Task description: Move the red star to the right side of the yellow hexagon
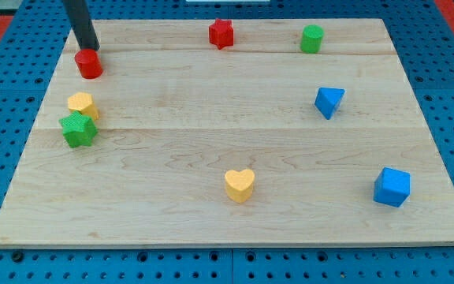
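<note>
My tip [91, 47] touches one of two red blocks; two yellow, two green, two blue; no claw shows.

Eight blocks sit on the board [211, 142]. Two are red: a star [221, 33] and a round one [89, 64]; two green: a star [78, 130] and a round one [312, 39]. Two are yellow, a hexagon [82, 104] and a heart [240, 184]; two blue, a triangle [329, 101] and a cube [392, 187].

Red star [221, 33] at the view's top edge, yellow hexagon [82, 104] far left, well apart
</note>
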Tool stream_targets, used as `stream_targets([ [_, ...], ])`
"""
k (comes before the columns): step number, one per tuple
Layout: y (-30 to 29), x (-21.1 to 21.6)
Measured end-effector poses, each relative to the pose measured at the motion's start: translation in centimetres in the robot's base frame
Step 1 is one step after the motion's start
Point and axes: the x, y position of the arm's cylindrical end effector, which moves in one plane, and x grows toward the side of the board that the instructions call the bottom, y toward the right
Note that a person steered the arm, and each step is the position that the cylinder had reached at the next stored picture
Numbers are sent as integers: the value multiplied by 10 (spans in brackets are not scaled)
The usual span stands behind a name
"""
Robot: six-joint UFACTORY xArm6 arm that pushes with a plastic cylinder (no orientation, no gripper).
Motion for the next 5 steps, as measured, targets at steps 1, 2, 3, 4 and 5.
stream_targets([
  [1,26,29],
  [2,37,46],
  [3,134,18],
  [4,244,-5],
  [5,304,-63],
])
